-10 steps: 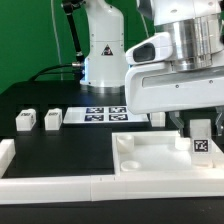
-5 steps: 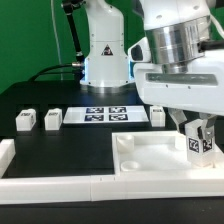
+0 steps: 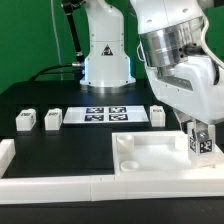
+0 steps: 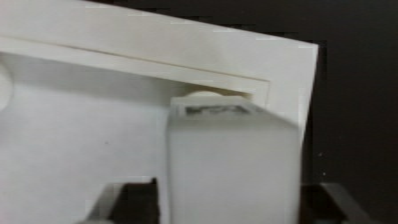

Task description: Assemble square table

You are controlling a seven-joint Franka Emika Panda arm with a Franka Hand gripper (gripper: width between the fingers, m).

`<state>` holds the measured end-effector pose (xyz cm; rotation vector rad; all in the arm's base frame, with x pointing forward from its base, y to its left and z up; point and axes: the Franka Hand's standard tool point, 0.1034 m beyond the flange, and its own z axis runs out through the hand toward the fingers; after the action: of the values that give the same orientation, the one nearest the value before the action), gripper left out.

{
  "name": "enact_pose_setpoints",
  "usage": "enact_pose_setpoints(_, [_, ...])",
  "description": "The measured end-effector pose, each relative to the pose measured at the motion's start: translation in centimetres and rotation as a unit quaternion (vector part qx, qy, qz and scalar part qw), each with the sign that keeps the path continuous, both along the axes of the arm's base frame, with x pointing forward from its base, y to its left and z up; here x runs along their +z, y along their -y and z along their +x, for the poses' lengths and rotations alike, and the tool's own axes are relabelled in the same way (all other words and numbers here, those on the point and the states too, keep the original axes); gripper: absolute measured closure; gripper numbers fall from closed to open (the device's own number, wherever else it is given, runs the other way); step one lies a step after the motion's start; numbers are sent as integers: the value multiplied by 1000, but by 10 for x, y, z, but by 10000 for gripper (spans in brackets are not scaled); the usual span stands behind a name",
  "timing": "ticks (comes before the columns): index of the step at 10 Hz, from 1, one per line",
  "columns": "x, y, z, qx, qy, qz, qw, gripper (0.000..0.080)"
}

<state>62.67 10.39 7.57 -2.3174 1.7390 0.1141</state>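
Note:
The square table's white slab (image 3: 150, 155) lies at the front right, rim up, with round sockets at its corners. My gripper (image 3: 201, 138) is shut on a white leg block (image 3: 201, 145) with a black-white tag and holds it upright over the slab's corner on the exterior view's right. In the wrist view the leg (image 4: 228, 150) stands between my dark fingers (image 4: 125, 205), its end at the slab's rimmed corner (image 4: 267, 75). Three more leg blocks sit on the black table: two on the exterior view's left (image 3: 24, 121) (image 3: 52, 119) and one behind the slab (image 3: 158, 114).
The marker board (image 3: 105, 115) lies flat at the table's middle back. White border rails run along the front edge (image 3: 50, 185) and the left side (image 3: 5, 152). The robot's base (image 3: 105, 60) stands behind, before a green backdrop.
My gripper has turned almost in place with the leg block in it, and the leg still sits at the slab's right corner.

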Motion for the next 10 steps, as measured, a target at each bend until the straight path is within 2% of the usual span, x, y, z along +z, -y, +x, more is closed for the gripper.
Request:
enact_pose_setpoints(1, [-1,-9,-1,81,9,-25,996,282])
enact_pose_setpoints(2, [0,-18,0,177,22,-42,983,282])
enact_pose_setpoints(3, [1,-19,2,224,34,-45,973,178])
enact_pose_setpoints(4, [0,-17,2,247,39,-47,967,158])
enact_pose_setpoints(5, [0,-17,2,281,46,-49,957,158])
enact_pose_setpoints(6, [-1,-15,2,357,57,-59,931,151])
enact_pose_setpoints(8, [-3,-16,6,507,73,-82,855,150])
enact_pose_setpoints(9, [-3,-17,6,548,79,-84,829,150])
enact_pose_setpoints(10, [-3,-17,6,540,77,-84,834,265])
